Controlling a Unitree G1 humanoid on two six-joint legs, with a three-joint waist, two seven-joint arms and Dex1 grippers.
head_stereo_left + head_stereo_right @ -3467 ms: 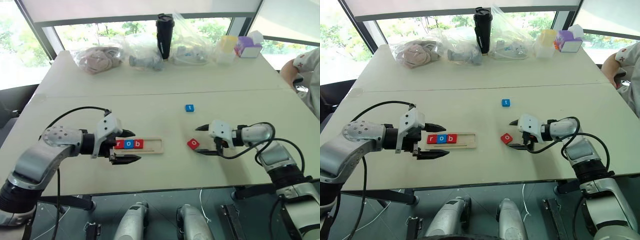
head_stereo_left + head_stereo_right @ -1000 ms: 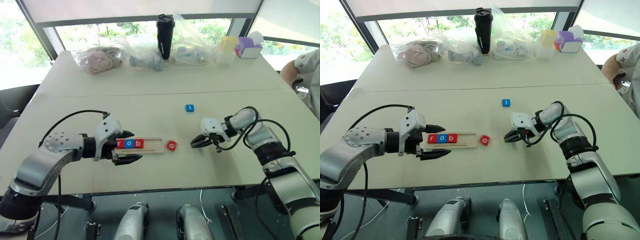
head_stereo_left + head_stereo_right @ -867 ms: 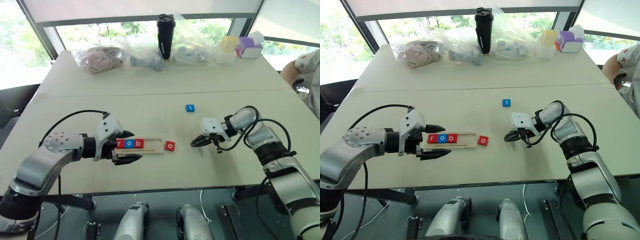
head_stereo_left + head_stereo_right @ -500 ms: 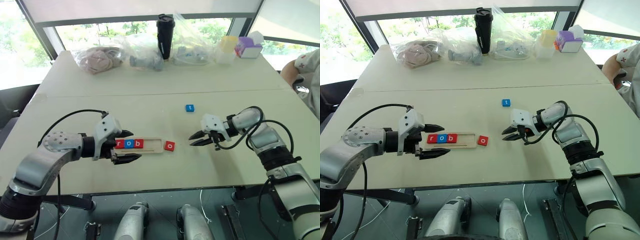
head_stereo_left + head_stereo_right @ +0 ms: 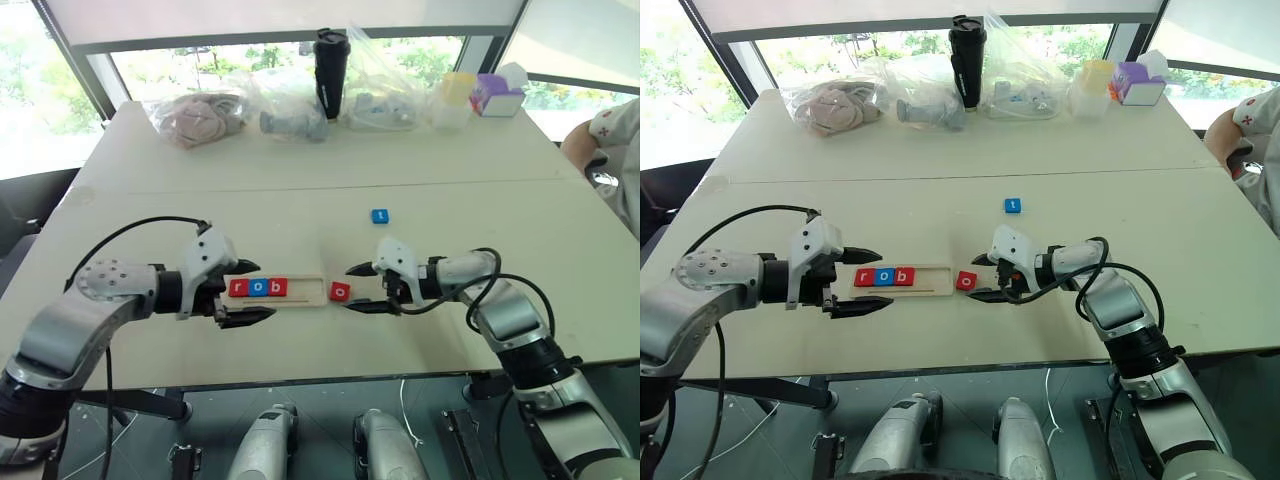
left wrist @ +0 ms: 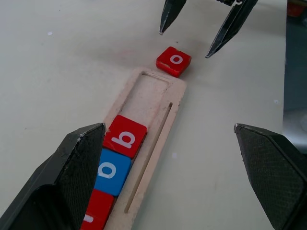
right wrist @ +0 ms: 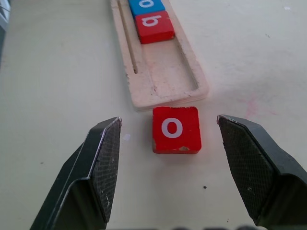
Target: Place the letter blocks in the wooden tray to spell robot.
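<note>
The wooden tray [image 5: 311, 291] lies on the table with three letter blocks in its left part: red r [image 5: 238, 288], blue o [image 5: 258, 288], red b [image 5: 277, 287]. Its right part is bare. A red o block [image 5: 340, 291] lies flat on the table, just off the tray's right end. My right gripper [image 5: 352, 288] is open, its fingers [image 7: 103, 163] on either side of this block [image 7: 175, 129] without touching it. My left gripper [image 5: 262, 290] is open, its fingers straddling the tray's left part over the three blocks. A blue t block [image 5: 379, 215] lies farther back.
Plastic bags [image 5: 285, 100], a black tumbler [image 5: 329, 58] and small containers [image 5: 495, 92] line the table's far edge. A person's sleeve [image 5: 615, 125] shows at the right edge. Black cables loop off both forearms.
My right gripper has gone from shut to open and moved left, up to the red o block. The block settled flat by the tray's end. The left gripper has stayed put.
</note>
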